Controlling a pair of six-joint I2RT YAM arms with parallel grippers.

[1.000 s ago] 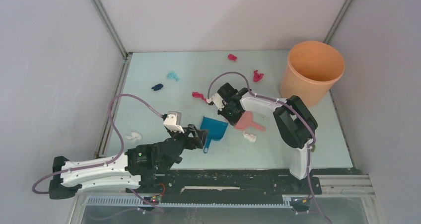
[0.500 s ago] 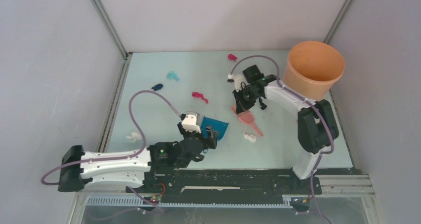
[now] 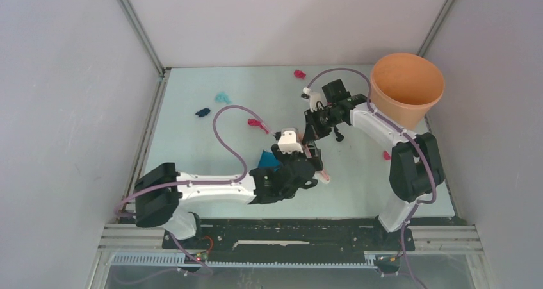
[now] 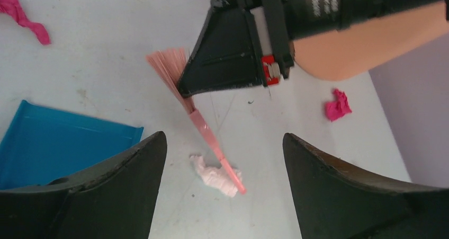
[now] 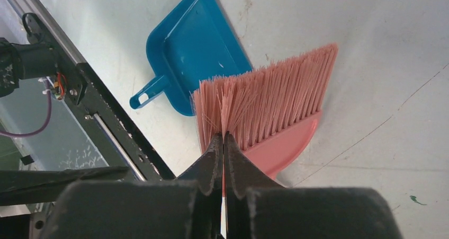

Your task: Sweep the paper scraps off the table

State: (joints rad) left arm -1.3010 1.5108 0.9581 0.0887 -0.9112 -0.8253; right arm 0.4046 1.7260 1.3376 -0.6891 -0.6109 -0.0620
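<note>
Crowding one small spot, the two hands risk a knock. The left hand (image 4: 222, 141) hangs wide open with nothing in it, straddling the handle of the pink brush (image 4: 204, 133). The right hand (image 5: 223, 141) is closed tight, with its tips touching a corner of the bristles. Some bristles are caught between them. The brush is already lifted from there and could slip or splay, since bristles give no firm hold. If the left hand closes on the handle it should clear the pale scrap (image 4: 214, 175), which lies on the table below the raised handle. The left arm (image 3: 211, 185) lies across part of the blue dustpan (image 4: 58, 143) and may shove it. The paper scraps (image 3: 258, 123) lie scattered on the surface (image 3: 186, 145), none visibly in the dustpan. A magenta scrap (image 4: 337, 105) sits near the orange bucket (image 3: 406, 87), and a teal scrap (image 3: 222, 97) and a navy scrap (image 3: 202, 113) lie close together left of centre. A loose sweep could push edge-side scraps off. For writing, there is white lettering on the right arm's black housing (image 4: 317, 6), too blurred to read, and no other labels show.
</note>
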